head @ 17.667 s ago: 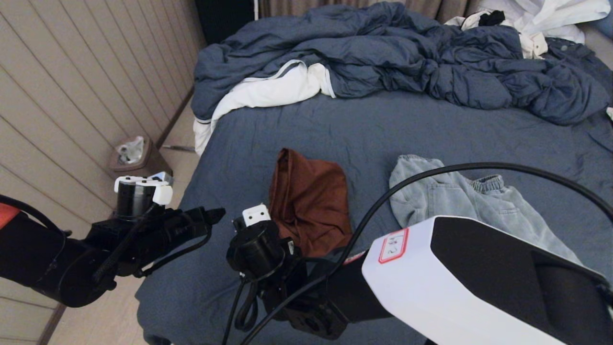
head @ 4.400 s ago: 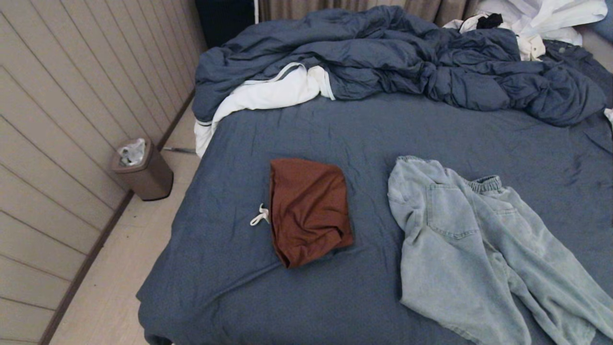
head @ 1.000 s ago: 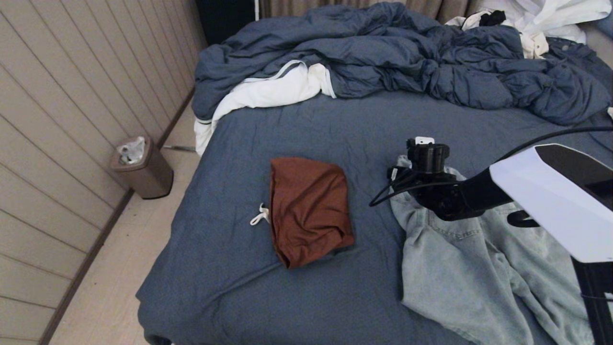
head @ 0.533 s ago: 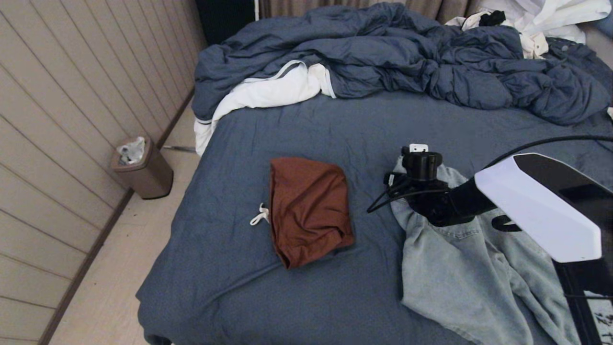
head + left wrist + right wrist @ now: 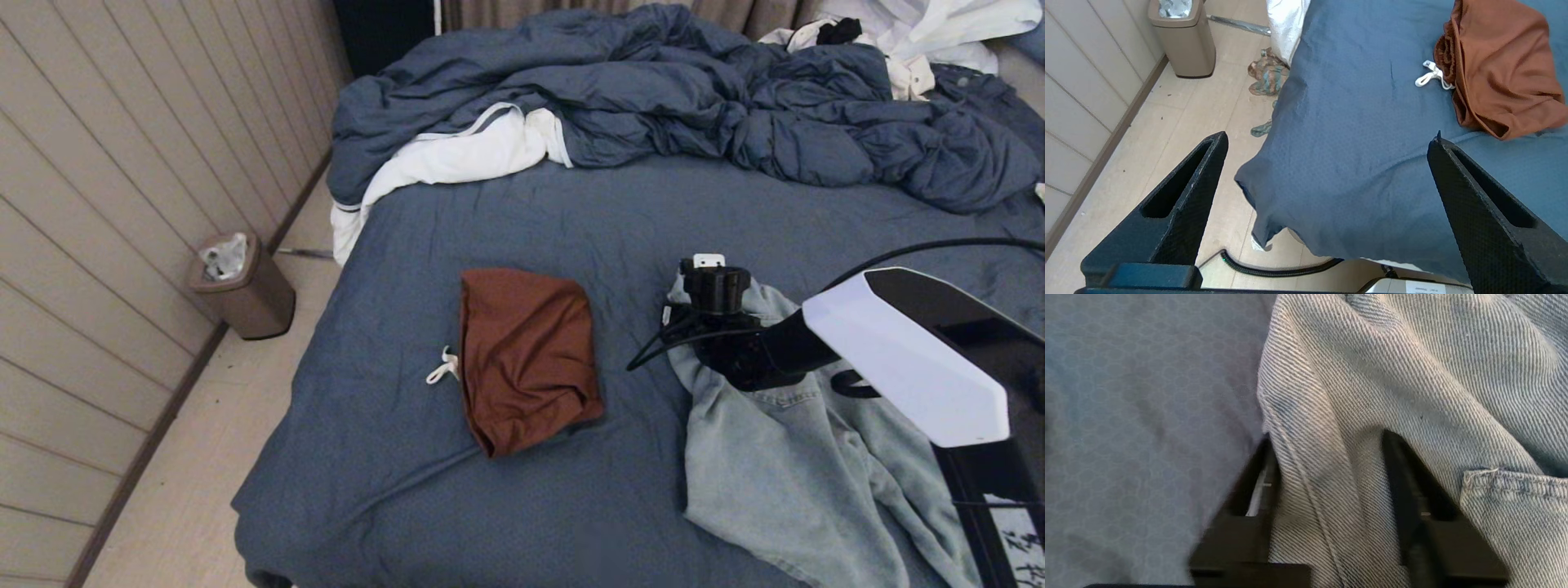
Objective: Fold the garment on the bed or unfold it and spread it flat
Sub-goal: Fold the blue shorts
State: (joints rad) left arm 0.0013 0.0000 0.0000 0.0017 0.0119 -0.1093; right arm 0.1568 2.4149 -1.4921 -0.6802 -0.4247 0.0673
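Head view first: the bed (image 5: 571,212) fills most of the frame, blue sheet with the puffy duvet (image 5: 694,90) bunched along the top, its white lining showing at upper left. A folded rust-brown garment (image 5: 526,359) sits around the middle, with a little white drawstring (image 5: 443,367) poking out on its left side. The light denim jeans (image 5: 784,457) are spread over the lower right. The right arm comes in from the right edge and the right gripper (image 5: 709,322) is down on the upper left corner of the jeans, near the waistband. At left of the frame a small tan bin (image 5: 243,287) stands on the floor by the panelled wall (image 5: 122,163).

Left wrist view: the left gripper (image 5: 1327,147) hangs off the bed corner, fingers (image 5: 1180,196) spread wide with nothing between them. Sheet corner below it, brown garment in the upper right of the frame, bin in the upper left, and some crumpled patterned cloth (image 5: 1265,75) on the floor next to the bed.

Right wrist view: super close. A fold of denim runs right between the two black fingers (image 5: 1257,490), so it's pinching the jeans edge, with the blue sheet on the left half of the frame and a pocket seam (image 5: 1515,479) at lower right
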